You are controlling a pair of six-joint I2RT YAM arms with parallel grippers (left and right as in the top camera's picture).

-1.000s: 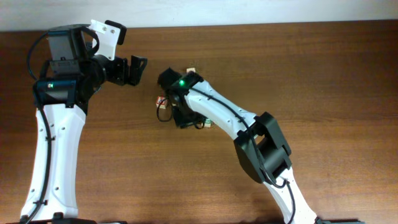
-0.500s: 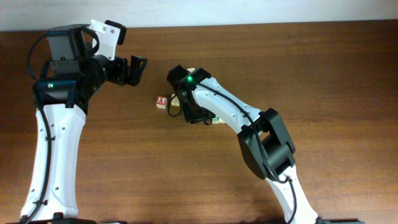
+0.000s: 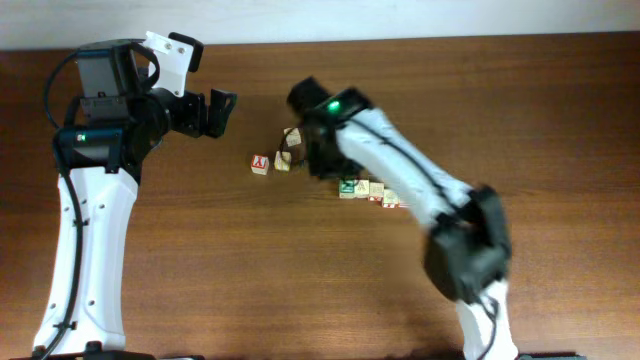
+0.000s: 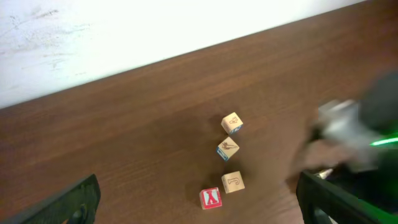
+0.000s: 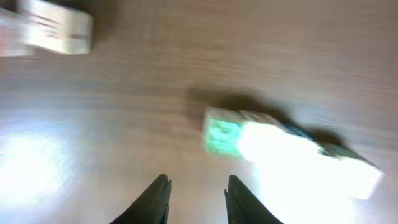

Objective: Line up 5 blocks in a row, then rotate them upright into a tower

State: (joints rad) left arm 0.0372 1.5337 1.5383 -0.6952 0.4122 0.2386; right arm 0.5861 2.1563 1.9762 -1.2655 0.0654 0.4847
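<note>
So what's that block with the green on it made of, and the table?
The green-marked block looks like pale bare wood: light tan, matte faces with a printed green mark, though painted plastic is possible. The table looks like dark brown wood or laminate: long grain streaks, slight sheen.

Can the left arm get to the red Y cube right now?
Probably yes: the red Y cube lies nearest the open left gripper, with nothing between them; the right arm is beyond it.

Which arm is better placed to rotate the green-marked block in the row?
Probably right. The right gripper, open, hovers just short of the green-marked block; the left gripper, also open, sits far from the row.
</note>
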